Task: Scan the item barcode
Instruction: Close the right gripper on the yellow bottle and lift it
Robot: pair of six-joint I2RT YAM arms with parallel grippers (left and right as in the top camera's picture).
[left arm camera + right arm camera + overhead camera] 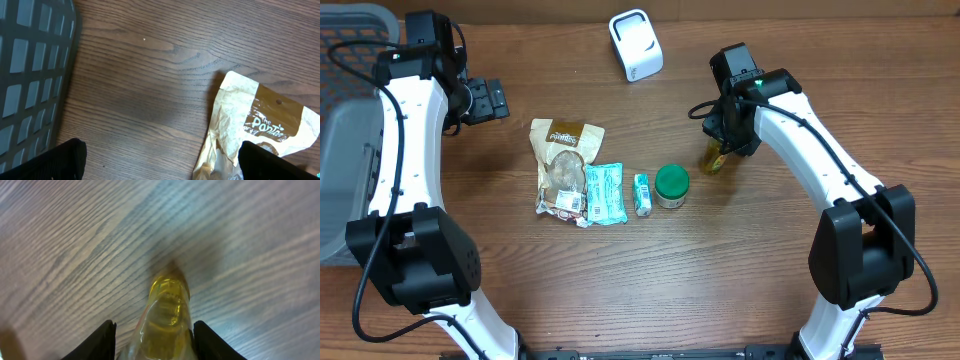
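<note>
Starting nearest our bases, we find a row of goods lying on the wooden table point(620, 290): a brown-and-white pouch point(563, 165), a teal packet point(605, 193) against its right edge, a small green-and-white box point(642, 194) just beside that, and a green-lidded jar point(671, 185) next along. Slightly farther out, to the right of the jar and apart from the row, is the yellow bottle point(716, 160), with our right gripper point(725, 140) over it. From the right wrist we see the bottle between the two black fingers point(102, 342), one close on each side. We cannot tell whether they press it or only flank it. Farther out on the left hangs our left gripper point(485, 100), spread wide and holding nothing, near the pouch's top and a gray basket point(345, 150). Farthest away, the white scanner point(636, 45) stands well apart from the bottle.
</note>
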